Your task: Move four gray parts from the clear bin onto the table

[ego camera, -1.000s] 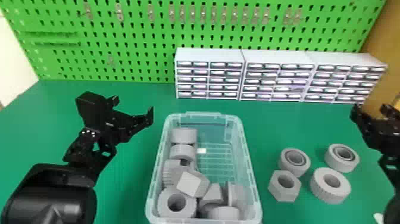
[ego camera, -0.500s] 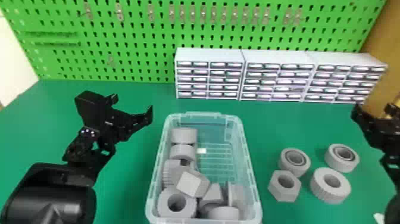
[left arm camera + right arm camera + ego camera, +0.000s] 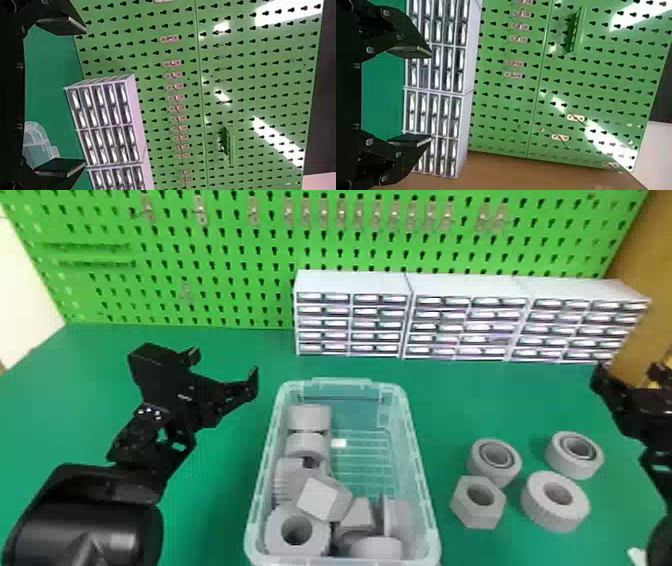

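On the table [image 3: 500, 405] beside one bin [image 3: 342, 382]: four gray parts [image 3: 492, 517] — left gripper [image 3: 224, 365], right gripper [image 3: 626, 372] both gaping.

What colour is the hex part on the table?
The hex part is gray, clearest in the head view.

Bin [image 3: 342, 382] is sitting on table [image 3: 215, 500], holding parts [image 3: 317, 497]; four others [image 3: 482, 517] are lying right, drawer units [image 3: 465, 321] standing behind.

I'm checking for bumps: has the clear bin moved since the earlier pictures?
No, the clear bin sits in the same place before the leftmost drawer unit.
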Controlling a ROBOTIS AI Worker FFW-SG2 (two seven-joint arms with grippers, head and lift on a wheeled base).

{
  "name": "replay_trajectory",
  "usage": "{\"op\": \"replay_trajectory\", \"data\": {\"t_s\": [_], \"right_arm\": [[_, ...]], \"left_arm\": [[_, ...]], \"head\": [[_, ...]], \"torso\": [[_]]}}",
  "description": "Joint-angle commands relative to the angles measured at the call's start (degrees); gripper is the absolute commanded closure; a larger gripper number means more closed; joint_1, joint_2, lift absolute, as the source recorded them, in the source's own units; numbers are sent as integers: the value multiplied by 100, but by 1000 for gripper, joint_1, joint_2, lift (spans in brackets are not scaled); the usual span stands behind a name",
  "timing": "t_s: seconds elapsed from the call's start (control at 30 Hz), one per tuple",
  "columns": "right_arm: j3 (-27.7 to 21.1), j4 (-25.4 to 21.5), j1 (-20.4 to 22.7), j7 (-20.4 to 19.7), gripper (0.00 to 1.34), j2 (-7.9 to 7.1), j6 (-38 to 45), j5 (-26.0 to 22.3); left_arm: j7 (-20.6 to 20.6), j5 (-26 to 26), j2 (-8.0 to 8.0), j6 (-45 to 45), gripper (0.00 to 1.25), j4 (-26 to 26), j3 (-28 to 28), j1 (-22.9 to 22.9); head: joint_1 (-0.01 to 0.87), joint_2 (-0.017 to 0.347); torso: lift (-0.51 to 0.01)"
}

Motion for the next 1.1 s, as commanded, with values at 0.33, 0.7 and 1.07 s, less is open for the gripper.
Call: {"op": "replay_trajectory", "data": {"t_s": [0.33,0.7,1.07], "right_arm": [[66,26,0,1,509,-40,-2,-7],[101,26,-17,1,509,-93,-2,10],[83,44,9,1,509,-93,-2,45]], "left_arm": [[0,64,-18,-99,111,0,6,15],[0,46,-18,-196,113,0,15,15],[97,55,-26,-266,113,0,-11,-12]], "head": [[678,34],[678,34],[678,34]], "torso": [[-50],[-50],[-50]]}}
